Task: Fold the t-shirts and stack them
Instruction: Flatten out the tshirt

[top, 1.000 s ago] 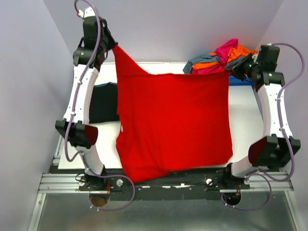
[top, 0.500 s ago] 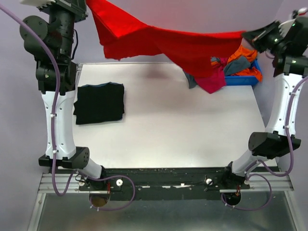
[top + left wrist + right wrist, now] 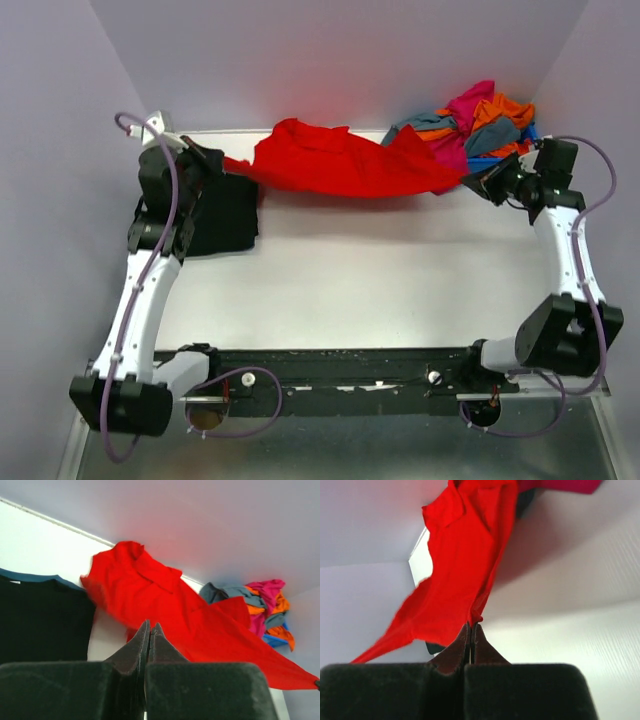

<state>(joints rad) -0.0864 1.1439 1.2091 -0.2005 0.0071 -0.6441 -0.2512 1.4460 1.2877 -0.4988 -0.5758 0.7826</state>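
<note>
– Red t-shirt strung across the far side of the table, one end in each arm! Left gripper has its fingers pinched tight on the left end, and right gripper is clamped on the right end.

– You're sure about those grips?

– Both wrist views show the fingers pressed together with red cloth running off the tips. It's a thin bite each side, though, and that's worry number one: any tug sideways could pull a corner out.

– And the cloth itself?

– Bunched and rumpled in the middle, nowhere near flat. If it's laid down like that, I'd say the wrinkles get folded in and the stack comes out lumpy.

– What's that on the left?

– Black t-shirt, folded on the table just beside the left gripper and partly under that arm. If the red end sweeps low over it, the neat fold could be dragged open.

– And over on the right?

– The pile of magenta, orange and grey-teal shirts, heaped over the blue bin. The red cloth's right end is held in the air in front of it. I can't tell if it's snagged, but a pull towards the near edge might haul a loose shirt out with it.

– So what's needed here?

– Even tension from both arms and a clear lift away from both neighbours, I reckon.
</note>
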